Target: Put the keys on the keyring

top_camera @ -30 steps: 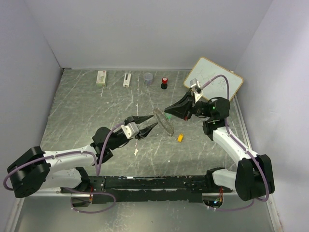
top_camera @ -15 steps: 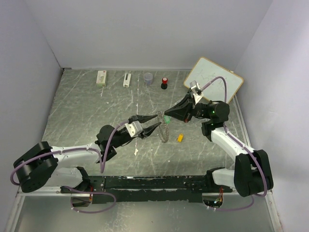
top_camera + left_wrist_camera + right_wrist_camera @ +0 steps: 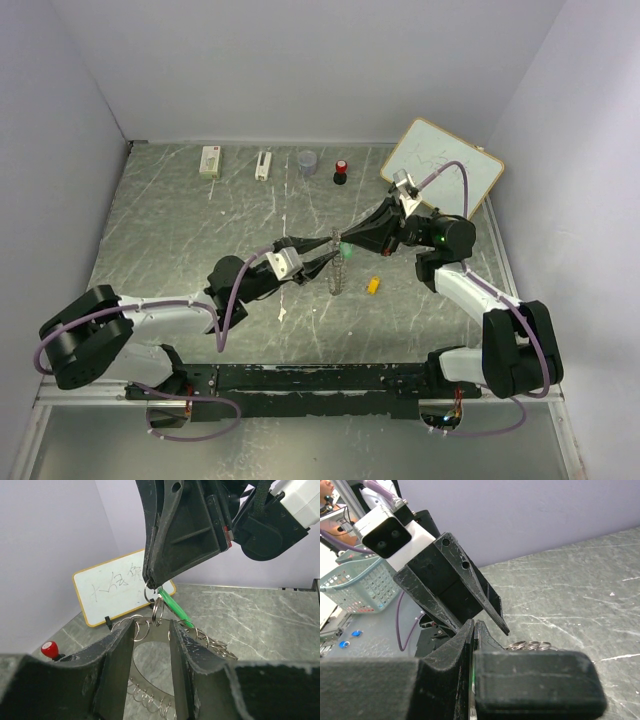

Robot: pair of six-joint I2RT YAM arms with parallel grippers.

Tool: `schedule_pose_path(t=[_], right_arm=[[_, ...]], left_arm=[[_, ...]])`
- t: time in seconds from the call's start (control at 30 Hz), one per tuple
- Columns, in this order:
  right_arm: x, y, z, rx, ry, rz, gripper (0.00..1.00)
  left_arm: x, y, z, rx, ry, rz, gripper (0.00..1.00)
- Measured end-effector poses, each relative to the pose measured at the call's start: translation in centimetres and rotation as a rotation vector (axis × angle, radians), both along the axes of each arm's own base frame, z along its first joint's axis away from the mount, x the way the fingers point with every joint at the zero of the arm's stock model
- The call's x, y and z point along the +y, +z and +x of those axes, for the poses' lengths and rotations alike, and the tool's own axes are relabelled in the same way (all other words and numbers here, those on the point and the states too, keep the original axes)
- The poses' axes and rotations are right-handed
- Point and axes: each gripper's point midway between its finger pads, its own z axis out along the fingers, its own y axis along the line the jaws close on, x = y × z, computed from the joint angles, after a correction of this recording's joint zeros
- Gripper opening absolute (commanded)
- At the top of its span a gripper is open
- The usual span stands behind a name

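Moved in on keyring (image 3: pixel 338 272) with left gripper (image 3: pixel 326 250), fingers parted astride its rim. Pinches green key (image 3: pixel 172 607) at keyring's top with right gripper (image 3: pixel 345 242) clamped tight. Leaves yellow key (image 3: pixel 372 285) lying just right of keyring.

My two arms wear white shells over black joints, the left arm (image 3: pixel 160 318) and right arm (image 3: pixel 468 288) each trailed by a lilac cable (image 3: pixel 450 162). The left claw (image 3: pixel 325 250) and right claw (image 3: pixel 343 240) are black tapered wedges; a white camera block (image 3: pixel 387 532) sits behind the left

Shiny metal keyring (image 3: pixel 215 645), glossy green plastic key (image 3: pixel 172 607), scratched grey stone-look table (image 3: pixel 260 615)
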Motion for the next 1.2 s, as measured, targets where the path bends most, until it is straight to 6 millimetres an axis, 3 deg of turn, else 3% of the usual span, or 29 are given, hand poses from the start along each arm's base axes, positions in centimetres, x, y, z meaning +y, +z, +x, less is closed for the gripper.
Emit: schedule_pose_path(t=[0.57, 0.87, 0.97, 1.03, 1.2], right_arm=[[-0.07, 0.03, -0.46, 0.007, 0.013, 0.012, 0.00], [-0.06, 0.09, -0.57, 0.020, 0.027, 0.023, 0.00], [-0.05, -0.02, -0.56, 0.037, 0.034, 0.026, 0.00], [-0.02, -0.20, -0.51, 0.066, 0.039, 0.024, 0.00], [0.07, -0.65, -0.17, 0.144, 0.044, 0.025, 0.00]], left_arm=[[-0.42, 0.20, 0.00, -0.009, -0.020, -0.011, 0.40], [-0.70, 0.08, -0.17, -0.010, -0.038, -0.007, 0.28], [-0.71, 0.07, -0.19, -0.011, -0.040, -0.007, 0.20], [-0.68, 0.07, -0.14, -0.011, -0.039, -0.006, 0.08], [-0.70, -0.23, -0.05, -0.005, -0.038, 0.003, 0.07]])
